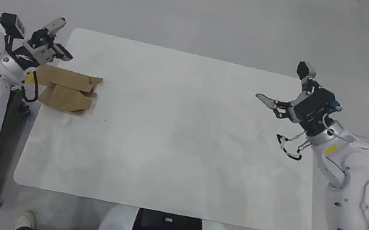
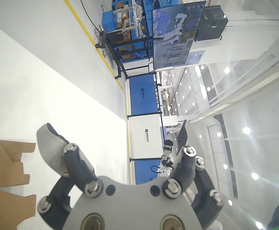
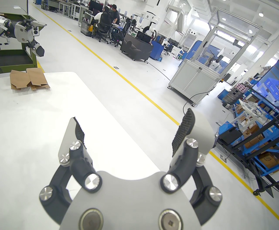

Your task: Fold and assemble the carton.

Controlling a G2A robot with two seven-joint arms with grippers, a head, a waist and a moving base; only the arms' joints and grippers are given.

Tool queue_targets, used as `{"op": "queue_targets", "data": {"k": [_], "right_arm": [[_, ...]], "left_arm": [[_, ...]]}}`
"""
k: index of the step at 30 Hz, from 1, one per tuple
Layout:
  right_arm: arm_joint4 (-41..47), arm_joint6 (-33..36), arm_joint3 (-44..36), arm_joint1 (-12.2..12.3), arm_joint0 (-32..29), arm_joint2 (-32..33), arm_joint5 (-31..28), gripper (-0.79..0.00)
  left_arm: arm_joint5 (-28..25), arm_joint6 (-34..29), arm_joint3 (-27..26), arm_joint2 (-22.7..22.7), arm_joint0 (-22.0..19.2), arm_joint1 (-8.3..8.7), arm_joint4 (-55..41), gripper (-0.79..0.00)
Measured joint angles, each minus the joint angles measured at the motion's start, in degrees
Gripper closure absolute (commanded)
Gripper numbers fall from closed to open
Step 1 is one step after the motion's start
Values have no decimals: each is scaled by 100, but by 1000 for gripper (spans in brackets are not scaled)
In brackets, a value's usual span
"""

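A white table (image 1: 164, 148) stands on a pale grey workshop floor. The flat brown carton (image 1: 67, 89) lies at the table's left edge in the top view. The left gripper (image 2: 115, 130) hangs well above the table at the upper left, fingers spread apart. The right gripper (image 3: 131, 122) hovers at the right edge, also spread and holding nothing.

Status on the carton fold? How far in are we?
Done: nothing visible. The carton lies flat and unfolded near the left edge of the table.
In hand: nothing. The left gripper is open close to the carton and holds nothing. The right gripper is open over the opposite side, far from it.
Left: the whole job: grasping, folding, assembling.
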Motion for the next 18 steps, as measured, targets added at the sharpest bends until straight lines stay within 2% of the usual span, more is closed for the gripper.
{"op": "queue_targets", "data": {"k": [3,4,9,14,18], "right_arm": [[0,0,0,0,0,0,0,-785],[0,0,0,0,0,0,0,-785],[0,0,0,0,0,0,0,-785],[0,0,0,0,0,0,0,-785],[0,0,0,0,0,0,0,-785]], "left_arm": [[209,-79,68,-45,-1,-5,-257,-785],[127,-47,162,-101,-28,4,-213,-785],[-640,-349,904,-329,-149,56,154,-785],[-1462,-804,1970,-663,-322,147,296,-785],[-1960,-875,2743,-869,-460,214,401,-785]]}}
